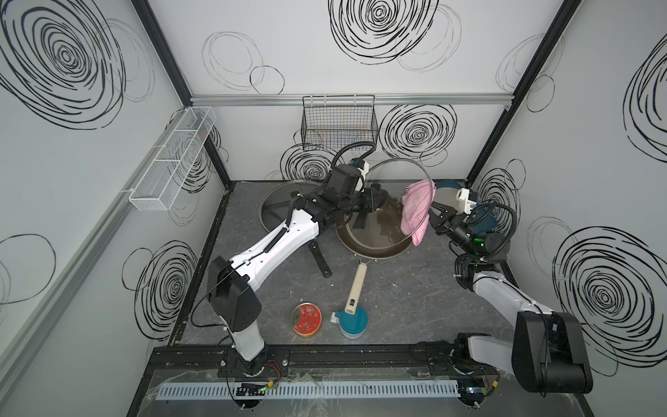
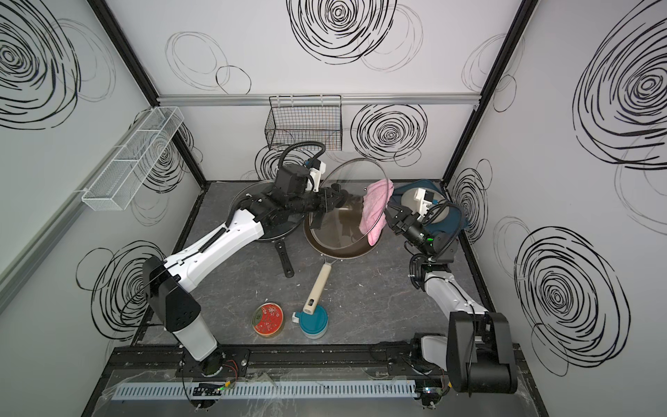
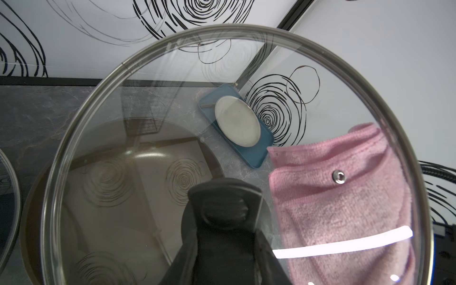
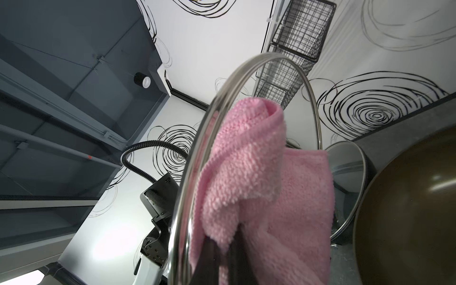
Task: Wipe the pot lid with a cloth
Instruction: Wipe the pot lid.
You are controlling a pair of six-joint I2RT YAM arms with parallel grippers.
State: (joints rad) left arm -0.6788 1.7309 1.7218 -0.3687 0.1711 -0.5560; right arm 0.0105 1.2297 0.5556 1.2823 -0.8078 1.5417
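The pot lid is a glass disc with a metal rim, held tilted nearly on edge above a brown pan. My left gripper is shut on the lid's black knob. The left wrist view looks through the lid with the left gripper shut around the knob. The pink fuzzy cloth lies folded against the lid's far face, near its right rim. My right gripper is shut on the cloth, pressing it to the lid's rim.
Under the lid sits the brown pan, its cream handle pointing to the front. A second lidded pan stands behind the left arm. A red tin and teal cup stand in front. A blue tray with a pale plate on it fills the back right corner.
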